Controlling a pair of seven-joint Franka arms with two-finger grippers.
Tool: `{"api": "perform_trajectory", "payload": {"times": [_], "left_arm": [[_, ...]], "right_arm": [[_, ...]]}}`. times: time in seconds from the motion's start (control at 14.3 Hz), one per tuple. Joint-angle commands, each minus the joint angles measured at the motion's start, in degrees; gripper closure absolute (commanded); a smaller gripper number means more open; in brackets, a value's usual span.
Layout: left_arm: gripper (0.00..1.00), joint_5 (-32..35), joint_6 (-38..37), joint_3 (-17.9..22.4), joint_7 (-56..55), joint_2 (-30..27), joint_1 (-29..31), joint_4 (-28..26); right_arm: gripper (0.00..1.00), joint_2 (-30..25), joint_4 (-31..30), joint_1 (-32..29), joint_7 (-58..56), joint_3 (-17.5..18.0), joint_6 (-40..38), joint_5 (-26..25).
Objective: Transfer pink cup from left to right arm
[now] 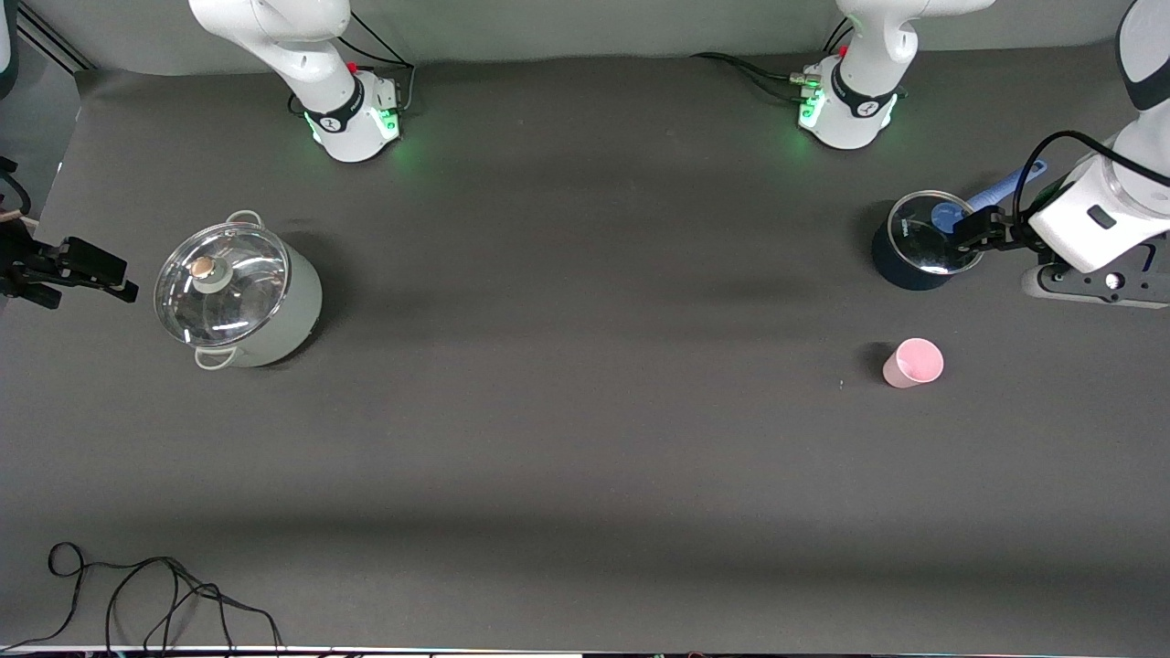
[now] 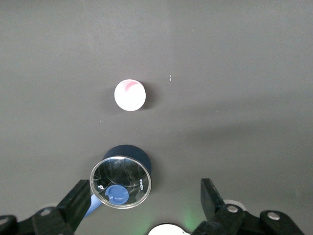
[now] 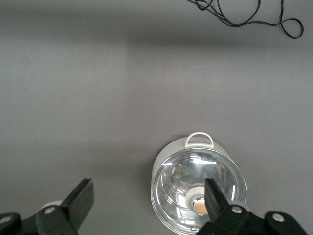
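Currently we see the pink cup point(image 1: 912, 363) upright on the worktop point(image 1: 585, 439), nearer the camera than the dark blue pot point(image 1: 921, 242). Left gripper point(image 2: 144, 203) open, empty above that pot; right gripper point(image 3: 149, 200) open beside the lidded white pot point(image 1: 239, 291).

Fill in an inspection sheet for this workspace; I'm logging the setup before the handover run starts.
Surface: dark grey table cover, flat.
Job's things: pink cup stands upright and untouched toward the left arm's end, nearer the front camera than the dark blue pot.
Clutter: dark blue pot with glass lid; pale green pot with glass lid toward the right arm's end.
Grippers: left gripper open, up over the dark blue pot; right gripper open, over the pale green pot's edge; neither holds anything.
Cables: loose black cable on the table edge nearest the front camera.
Surroundings: two more white robot arms at the table's far edge.
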Motion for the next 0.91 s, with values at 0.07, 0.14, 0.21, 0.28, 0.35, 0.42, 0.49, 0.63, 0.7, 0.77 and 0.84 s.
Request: {"api": "perform_trajectory", "payload": {"times": [0.07, 0.14, 0.21, 0.28, 0.35, 0.42, 0.49, 0.63, 0.7, 0.77, 0.84], "left_arm": [[0.0, 0.73, -1.01, -0.03, -0.18, 0.21, -0.04, 0.7], [0.0, 0.73, -1.01, -0.03, -0.18, 0.21, -0.04, 0.7], [0.0, 0.64, -1.01, -0.03, -0.18, 0.21, 0.05, 0.7], [0.0, 0.73, -1.01, -0.03, -0.18, 0.21, -0.04, 0.7], [0.0, 0.64, -1.01, -0.03, -0.18, 0.21, 0.05, 0.7], [0.0, 0.73, -1.1, -0.03, -0.18, 0.21, 0.05, 0.7], [0.0, 0.64, -1.19, -0.03, 0.6, 0.3, 0.05, 0.61], [0.0, 0.64, -1.36, 0.05, 2.44, 0.3, 0.14, 0.7], [0.0, 0.64, -1.36, 0.05, 6.02, 0.3, 0.92, 0.78], [0.0, 0.73, -1.28, 0.14, 11.45, 0.47, 1.89, 0.87], [0.0, 0.73, -1.1, 0.14, 17.68, 0.82, 3.29, 0.96]], "right_arm": [[0.0, 0.05, 0.73, 0.2, -0.69, 0.04, -0.64, -0.36], [0.0, 0.14, 0.82, 0.2, -0.6, 0.04, -0.64, -0.36], [0.0, 0.14, 0.82, 0.2, -0.69, 0.04, -0.64, -0.36], [0.0, 0.14, 0.82, 0.11, -1.12, -0.05, -0.64, -0.36], [0.0, 0.14, 0.82, 0.11, -0.95, -0.05, -0.64, -0.36], [0.0, 0.14, 0.73, 0.11, -0.95, -0.05, -0.64, -0.36], [0.0, 0.05, 0.73, 0.11, -1.04, -0.05, -0.64, -0.44], [0.0, 0.05, 0.64, 0.11, -1.13, -0.05, -0.64, -0.44], [0.0, 0.05, 0.64, 0.11, -1.21, -0.05, -0.64, -0.44], [0.0, 0.05, 0.55, 0.2, -1.21, -0.05, -0.64, -0.44], [0.0, 0.05, 0.55, 0.2, -1.21, -0.05, -0.64, -0.44]]}}
